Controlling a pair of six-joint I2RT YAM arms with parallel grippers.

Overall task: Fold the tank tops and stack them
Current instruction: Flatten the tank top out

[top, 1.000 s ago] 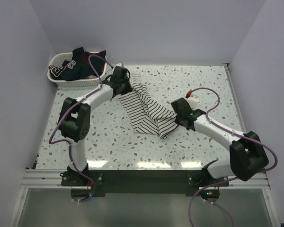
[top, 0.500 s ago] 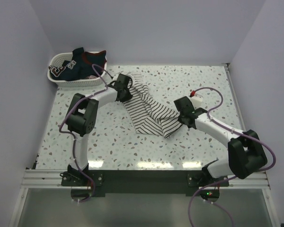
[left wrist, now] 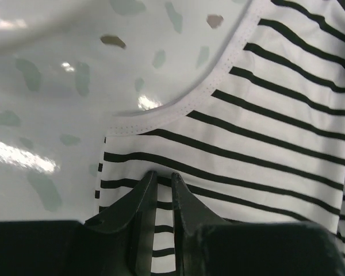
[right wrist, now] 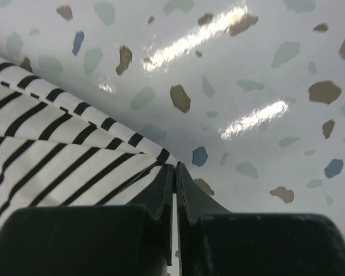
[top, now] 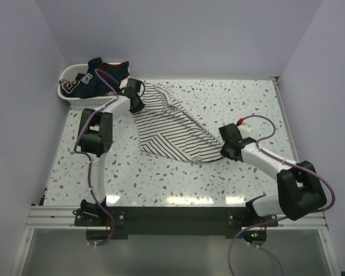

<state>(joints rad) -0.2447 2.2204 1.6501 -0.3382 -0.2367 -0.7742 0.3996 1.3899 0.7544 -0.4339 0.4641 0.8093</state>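
The white tank top with thin dark stripes (top: 172, 129) lies stretched across the speckled table from back left to front right. My left gripper (top: 135, 103) is shut on its back-left part, the striped cloth (left wrist: 264, 109) pinched between the fingertips near an armhole hem. My right gripper (top: 225, 150) is shut on the cloth's front-right corner (right wrist: 75, 155), low over the table. A dark navy tank top with red trim (top: 100, 75) lies in the basket at the back left.
A white woven basket (top: 69, 92) stands at the table's back-left corner, just behind my left gripper. Purple walls close the back and sides. The arm bases sit on the rail (top: 172, 218) at the near edge.
Both grippers have pulled apart, the left toward the back left and the right toward the front right. The striped top went from bunched and lifted to stretched out low over the table.
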